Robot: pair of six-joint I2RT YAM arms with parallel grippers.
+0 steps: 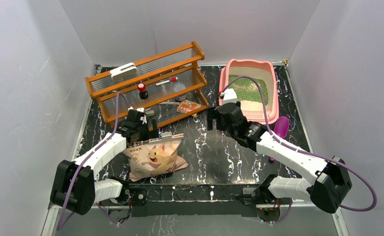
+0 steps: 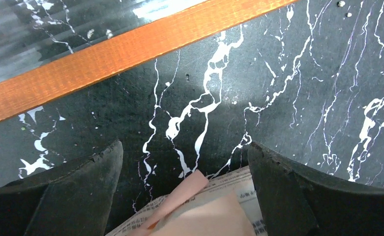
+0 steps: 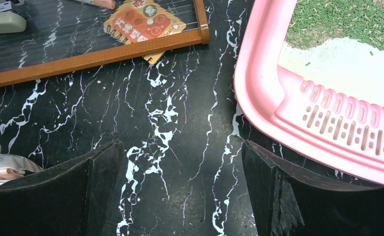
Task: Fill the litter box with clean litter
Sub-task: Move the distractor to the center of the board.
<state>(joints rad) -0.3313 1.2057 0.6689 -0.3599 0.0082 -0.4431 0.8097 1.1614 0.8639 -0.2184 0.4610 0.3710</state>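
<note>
Litter box (image 1: 249, 62) part-filled; left gripper (image 2: 185, 152), right gripper (image 3: 182, 147) agape. Risks spilling cat-printed bag (image 1: 153, 156) left of box through sloppy pinch.

Overhead wide, wrists close, litter box (image 1: 249, 62) shared

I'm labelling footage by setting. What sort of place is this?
Probably a robot test cell rather than a home: plain grey panels box in a marble-patterned table, and pet props, a pink litter box and a cat-printed bag, are staged on it.
</note>
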